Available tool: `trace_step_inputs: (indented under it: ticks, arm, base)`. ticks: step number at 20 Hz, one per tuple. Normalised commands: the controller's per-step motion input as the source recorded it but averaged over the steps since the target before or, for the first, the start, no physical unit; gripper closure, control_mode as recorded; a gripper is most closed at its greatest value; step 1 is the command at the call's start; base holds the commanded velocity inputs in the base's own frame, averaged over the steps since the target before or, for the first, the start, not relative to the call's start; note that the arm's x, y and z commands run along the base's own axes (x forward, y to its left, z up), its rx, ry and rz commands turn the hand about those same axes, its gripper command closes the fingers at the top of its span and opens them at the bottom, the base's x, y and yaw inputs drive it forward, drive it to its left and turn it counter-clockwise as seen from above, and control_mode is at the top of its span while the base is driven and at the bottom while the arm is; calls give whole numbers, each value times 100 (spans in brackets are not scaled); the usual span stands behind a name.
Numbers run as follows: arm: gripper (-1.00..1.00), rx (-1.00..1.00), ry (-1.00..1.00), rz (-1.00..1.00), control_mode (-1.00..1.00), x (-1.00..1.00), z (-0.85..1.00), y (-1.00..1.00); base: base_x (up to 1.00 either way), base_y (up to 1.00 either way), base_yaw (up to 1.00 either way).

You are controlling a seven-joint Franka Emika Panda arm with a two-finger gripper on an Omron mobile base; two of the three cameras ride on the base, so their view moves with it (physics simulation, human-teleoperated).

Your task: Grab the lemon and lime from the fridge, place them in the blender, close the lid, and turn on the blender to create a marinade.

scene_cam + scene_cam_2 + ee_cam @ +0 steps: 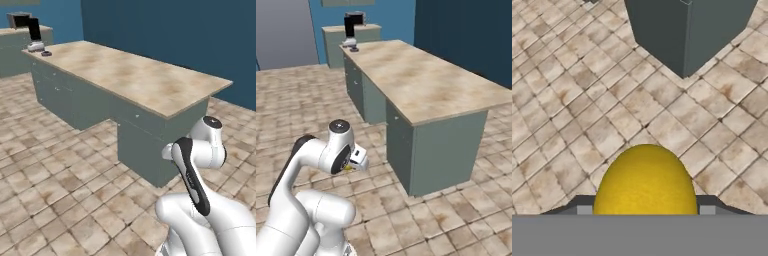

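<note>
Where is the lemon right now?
The lemon is held in the gripper, low over the tiled floor near the corner of the island counter, far from the blender at its other end.

A long island counter with a mottled beige stone top (135, 75) and grey-green cabinet fronts (75, 102) runs from ten o'clock toward three o'clock in the left base view, and from twelve o'clock toward four o'clock in the right base view (426, 75). A floor of worn beige and brown square tiles (55, 180) spreads around it. A dark blue wall (175, 30) stands behind at one o'clock. In the hand view, the counter's grey-green corner (682, 35) rises at twelve o'clock above the tiles (572, 100).
</note>
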Motion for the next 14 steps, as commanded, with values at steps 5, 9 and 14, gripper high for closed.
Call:
trace_step_inputs:
  ticks: [5, 9, 14]
  arm:
    - [100, 0, 0, 0, 100, 0, 0, 0]
    - [100, 0, 0, 0, 100, 0, 0, 0]
    - [100, 0, 0, 0, 100, 0, 0, 0]
  base:
    - [100, 100, -27]
    - [100, 100, -25]
    - [100, 100, -24]
